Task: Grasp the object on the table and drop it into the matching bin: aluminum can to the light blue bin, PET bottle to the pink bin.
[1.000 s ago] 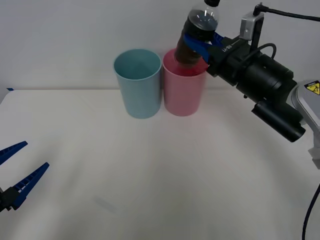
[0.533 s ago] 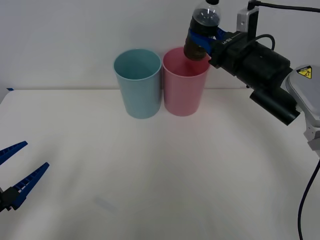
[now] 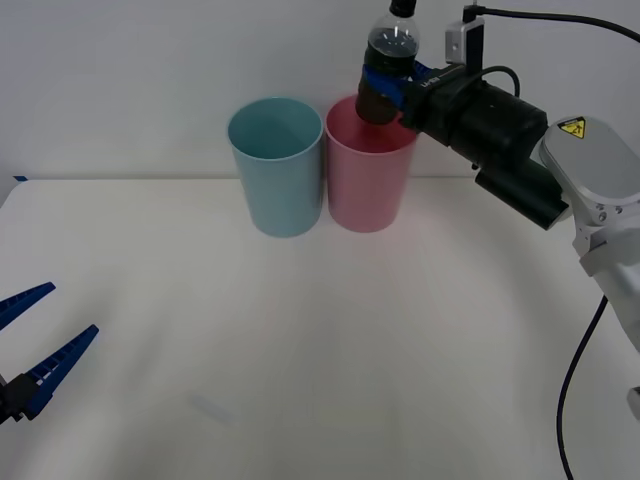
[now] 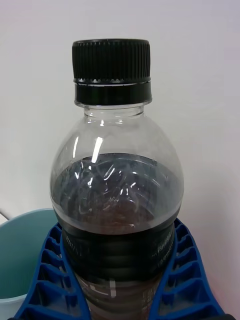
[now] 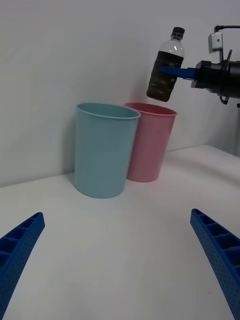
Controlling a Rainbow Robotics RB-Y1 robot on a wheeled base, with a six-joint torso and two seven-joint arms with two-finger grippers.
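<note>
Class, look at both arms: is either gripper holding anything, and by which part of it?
The right gripper holds the PET bottle by its dark lower body, above the pink bin. The left gripper is open and holds nothing.

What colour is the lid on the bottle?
Black. The bottle cap shows best in the right wrist view.

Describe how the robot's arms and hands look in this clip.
Both hands have blue ribbed fingers. The right hand sits on a black cylindrical wrist with a small grey camera bracket and black cables, then a white link bearing a yellow warning sticker. The left hand shows two tapered blue fingers.
</note>
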